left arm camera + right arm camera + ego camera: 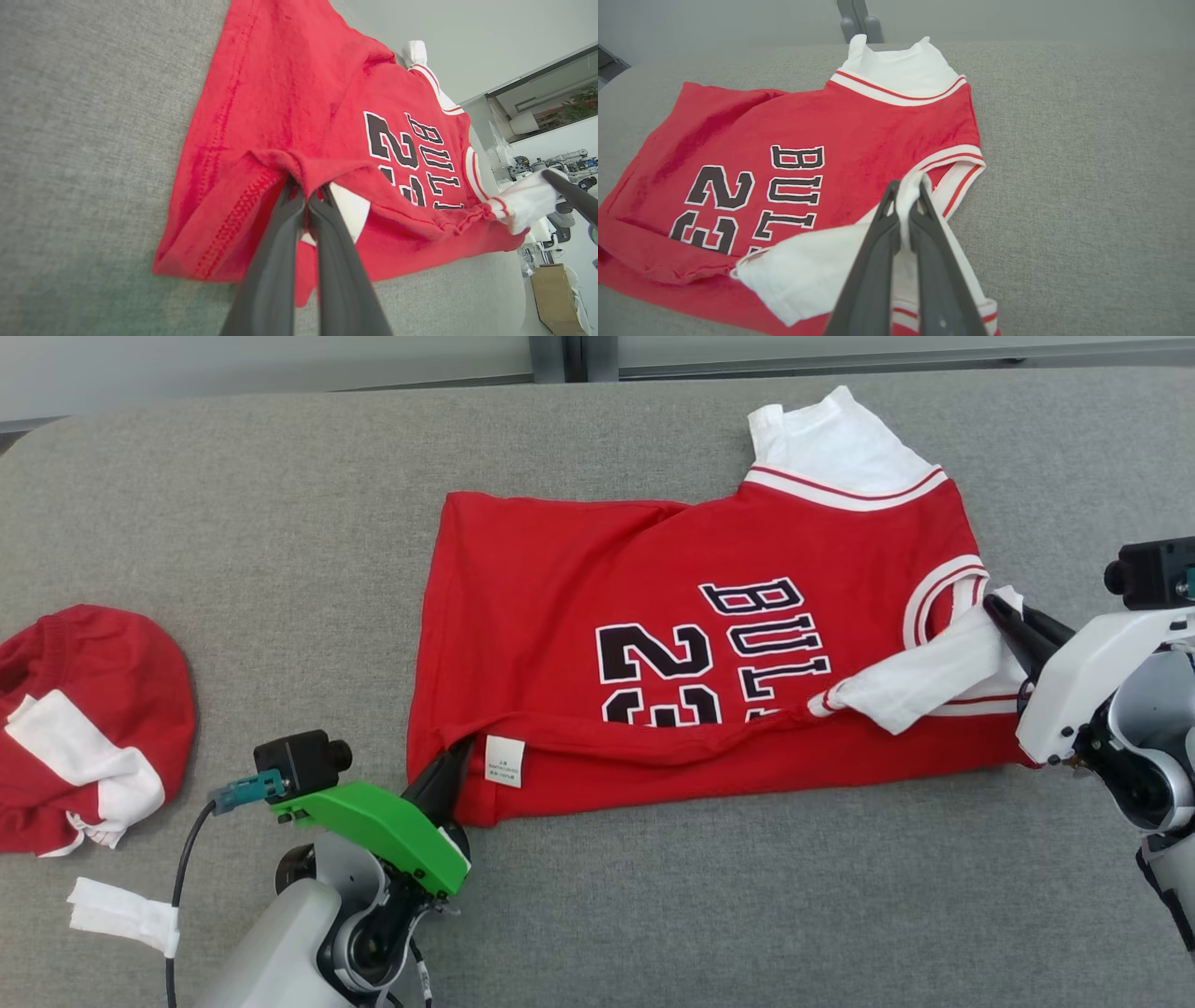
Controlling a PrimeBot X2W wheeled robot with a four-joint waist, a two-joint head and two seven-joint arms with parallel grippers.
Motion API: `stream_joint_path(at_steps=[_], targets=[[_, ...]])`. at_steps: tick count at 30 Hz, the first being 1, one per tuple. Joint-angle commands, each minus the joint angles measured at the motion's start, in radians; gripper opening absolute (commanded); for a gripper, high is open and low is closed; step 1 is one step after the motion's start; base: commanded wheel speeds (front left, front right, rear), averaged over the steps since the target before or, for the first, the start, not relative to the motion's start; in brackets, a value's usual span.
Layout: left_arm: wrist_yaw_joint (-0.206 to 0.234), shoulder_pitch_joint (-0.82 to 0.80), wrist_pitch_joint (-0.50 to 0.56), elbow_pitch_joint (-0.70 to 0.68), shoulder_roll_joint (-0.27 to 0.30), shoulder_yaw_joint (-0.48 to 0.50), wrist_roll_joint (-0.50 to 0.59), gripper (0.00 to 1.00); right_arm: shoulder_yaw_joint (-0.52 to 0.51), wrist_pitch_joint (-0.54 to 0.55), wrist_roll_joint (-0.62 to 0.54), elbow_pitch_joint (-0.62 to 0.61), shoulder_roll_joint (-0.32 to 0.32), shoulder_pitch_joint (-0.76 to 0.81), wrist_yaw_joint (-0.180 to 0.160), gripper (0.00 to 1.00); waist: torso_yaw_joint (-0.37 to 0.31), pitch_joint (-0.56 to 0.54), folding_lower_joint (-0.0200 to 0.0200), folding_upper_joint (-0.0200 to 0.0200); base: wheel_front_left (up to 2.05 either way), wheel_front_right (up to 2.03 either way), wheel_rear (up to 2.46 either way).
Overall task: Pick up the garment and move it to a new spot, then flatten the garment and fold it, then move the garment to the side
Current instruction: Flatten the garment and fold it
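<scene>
While on grey cushion (280, 523), jersey (709, 616) between fingers (871, 270)

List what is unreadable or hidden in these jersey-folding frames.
- Head view: care label print too small to read.
- Head view: part of the jersey lettering covered by its folded-over edge.
- Head view: second red garment cut off by the left edge.
- Left wrist view: left pincer tips buried in red fabric.

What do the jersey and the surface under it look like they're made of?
Jersey: soft matte knit, likely cotton; it creases limply, with visible stitched hems. Surface: grey woven upholstery-like fabric, matte; coarse flecked weave shows.
</scene>
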Motion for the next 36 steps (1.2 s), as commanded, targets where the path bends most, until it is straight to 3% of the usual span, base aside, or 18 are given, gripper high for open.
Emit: stream_joint_path(at_steps=[1,2,3,4,5,17,24,30,36], targets=[[0.003,-0.023,-0.007,0.01,-0.005,0.005,0.009,0.0,0.006,-0.023,-0.012,0.022,0.007,-0.021,-0.001,0.02,0.002,0.001,0.0,0.0,0.0,0.0,0.0],[0.005,-0.024,-0.01,0.015,-0.006,0.005,0.009,0.0,0.012,-0.032,-0.017,0.035,0.011,-0.026,-0.001,0.2,0.002,0.001,0.0,0.0,0.0,0.0,0.0],[0.011,-0.027,-0.014,0.022,-0.007,0.008,0.012,0.09,0.013,-0.049,-0.023,0.049,0.015,-0.037,-0.001,0.75,0.002,0.002,0.0,0.0,0.0,0.0,0.0],[0.015,-0.031,-0.022,0.026,-0.009,0.011,0.014,0.28,0.011,-0.057,-0.026,0.064,0.019,-0.045,-0.001,1.0,0.002,0.002,0.0,0.0,0.0,0.0,0.0],[0.019,-0.037,-0.03,0.031,-0.013,0.013,0.015,1.0,0.016,-0.068,-0.031,0.078,0.025,-0.054,-0.001,1.0,0.003,0.002,0.0,0.0,0.0,0.0,0.0],[0.066,0.0,-0.095,0.042,0.022,0.004,0.081,1.0,-0.02,-0.255,-0.07,0.083,0.03,-0.074,-0.001,1.0,0.003,-0.009,0.0,0.0,0.0,0.0,0.0],[0.153,0.032,-0.164,-0.005,0.066,-0.042,0.206,1.0,-0.076,-0.136,-0.094,0.058,0.034,0.046,-0.001,1.0,0.0,-0.015,0.0,0.0,0.0,0.0,0.0],[0.259,0.045,-0.229,-0.026,0.079,-0.137,0.388,1.0,-0.21,-0.037,-0.184,0.03,0.123,0.151,-0.001,1.0,-0.01,-0.02,0.0,0.0,0.0,0.0,0.0],[0.31,0.068,-0.248,-0.022,0.056,-0.192,0.464,1.0,-0.245,-0.003,-0.252,-0.015,0.201,0.208,-0.001,1.0,-0.016,-0.021,0.0,0.0,0.0,0.0,0.0]])
